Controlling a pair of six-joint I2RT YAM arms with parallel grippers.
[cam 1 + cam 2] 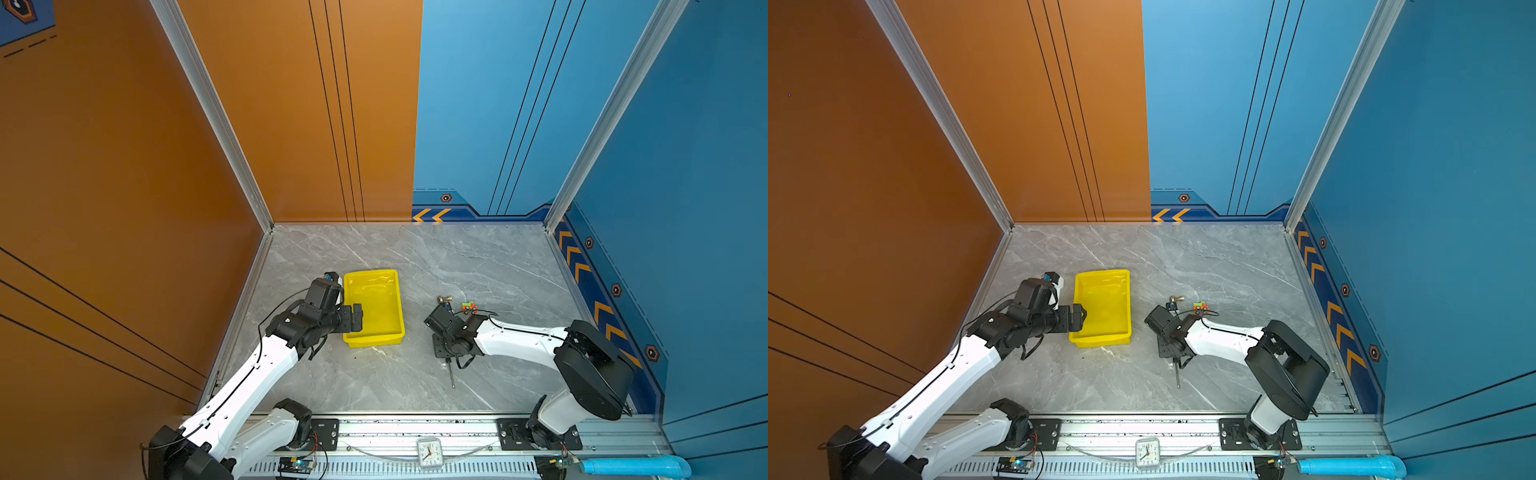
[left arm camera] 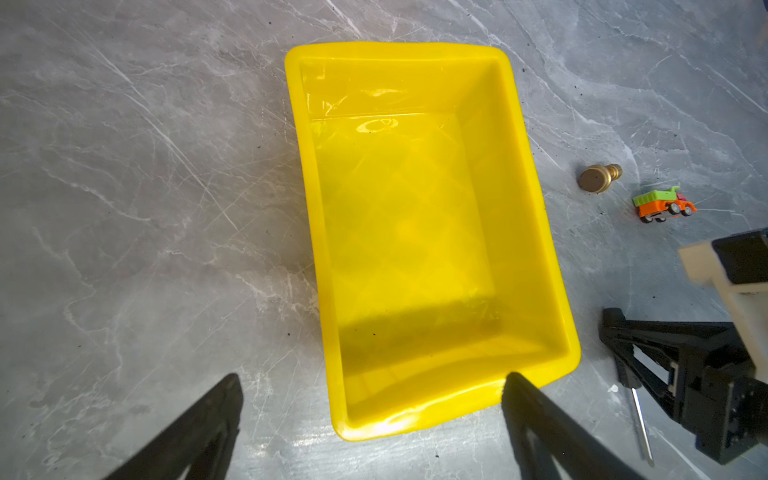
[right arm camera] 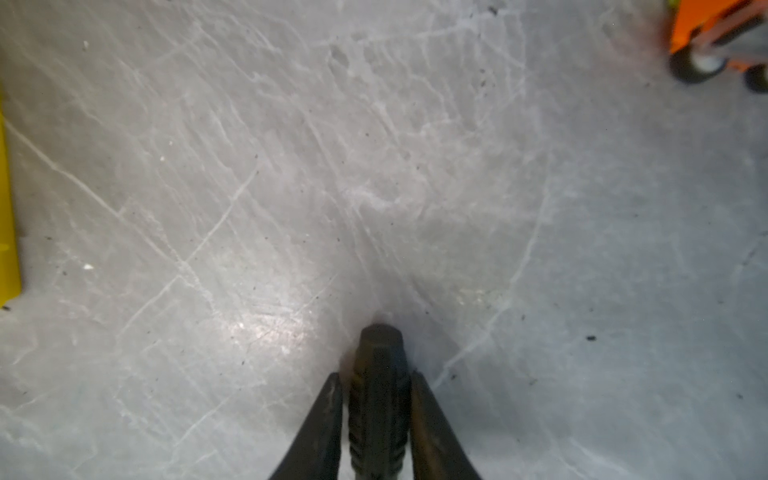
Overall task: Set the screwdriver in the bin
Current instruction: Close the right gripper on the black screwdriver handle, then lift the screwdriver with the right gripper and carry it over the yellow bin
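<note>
Screwdriver (image 3: 379, 415) gripped, not yet binned.
My right end effector (image 3: 376, 378) pinches its handle; carrying it to the empty bin (image 1: 374, 340) remains.

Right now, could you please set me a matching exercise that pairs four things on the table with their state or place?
Things:
1. screwdriver
2. bin
3. brass knob
4. toy truck

States or places:
a. yellow and empty
b. orange and green, standing on its wheels
c. handle clamped by the right gripper
d. lying between the bin and the toy truck

Pairs: 1-c; 2-a; 3-d; 4-b
</note>
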